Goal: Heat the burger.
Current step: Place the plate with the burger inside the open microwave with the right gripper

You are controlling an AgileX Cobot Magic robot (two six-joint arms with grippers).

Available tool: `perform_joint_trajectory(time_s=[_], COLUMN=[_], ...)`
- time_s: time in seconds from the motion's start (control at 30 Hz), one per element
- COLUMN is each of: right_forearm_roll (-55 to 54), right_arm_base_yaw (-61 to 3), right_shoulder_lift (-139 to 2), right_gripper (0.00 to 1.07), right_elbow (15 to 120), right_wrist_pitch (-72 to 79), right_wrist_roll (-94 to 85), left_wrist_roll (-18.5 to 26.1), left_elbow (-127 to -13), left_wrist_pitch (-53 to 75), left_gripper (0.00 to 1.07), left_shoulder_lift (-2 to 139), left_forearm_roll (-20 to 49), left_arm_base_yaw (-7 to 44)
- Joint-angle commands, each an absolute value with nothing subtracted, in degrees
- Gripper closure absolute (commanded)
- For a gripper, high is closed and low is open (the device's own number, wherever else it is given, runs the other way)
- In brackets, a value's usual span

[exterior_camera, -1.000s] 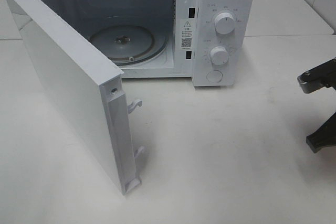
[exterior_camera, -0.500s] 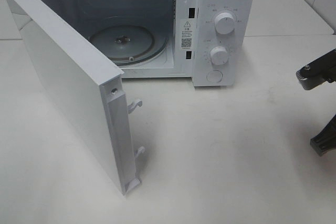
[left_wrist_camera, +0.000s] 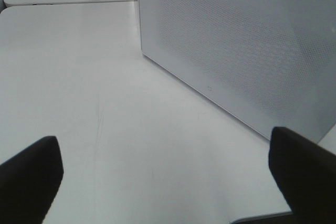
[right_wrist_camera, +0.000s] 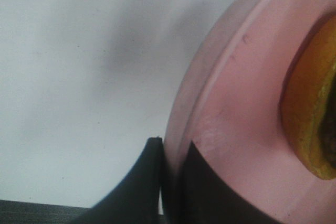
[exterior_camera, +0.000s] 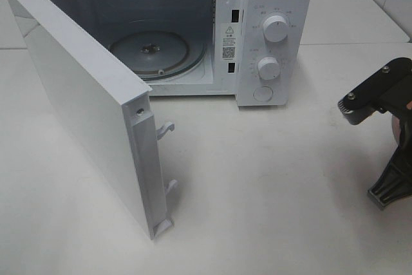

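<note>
At three o'clock of the high view, the right tool (right_wrist_camera: pixel 172 153) pinches the plate (right_wrist_camera: pixel 236 103) by its rim, burger (right_wrist_camera: pixel 307 114) aboard. Left tool (left_wrist_camera: pixel 165 163) gapes empty by the door (exterior_camera: pixel 84 107). Carrying looks the step; next calls for a level slide toward ten o'clock onto the turntable (exterior_camera: pixel 151 53).

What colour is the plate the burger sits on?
Pink; the plate shows best in the right wrist view.
</note>
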State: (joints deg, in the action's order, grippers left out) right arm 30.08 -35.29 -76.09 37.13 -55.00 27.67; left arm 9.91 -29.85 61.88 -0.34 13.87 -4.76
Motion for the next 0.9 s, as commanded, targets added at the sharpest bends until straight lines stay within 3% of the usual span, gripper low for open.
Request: perform_joint_trajectory(time_s=[0.03, 0.9], right_forearm_roll=[33.35, 33.8], right_arm_base_yaw=[-39.13, -60.91], right_shoulder_lift=[-75.46, -75.46], right_gripper=[1.07, 1.06], right_elbow=[36.96, 36.96], right_wrist_pitch=[-57.52, -59.7], right_wrist_roll=[27.39, 24.75], left_wrist_roll=[9.85, 9.85], left_elbow=[-29.56, -29.56], left_wrist_pitch=[61.82, 61.82], left_gripper=[0.07, 0.07], left_shoulder_lift=[-1.55, -1.55], left_forearm_roll=[14.15, 14.15], left_arm_base_yaw=[-4.93, -4.93])
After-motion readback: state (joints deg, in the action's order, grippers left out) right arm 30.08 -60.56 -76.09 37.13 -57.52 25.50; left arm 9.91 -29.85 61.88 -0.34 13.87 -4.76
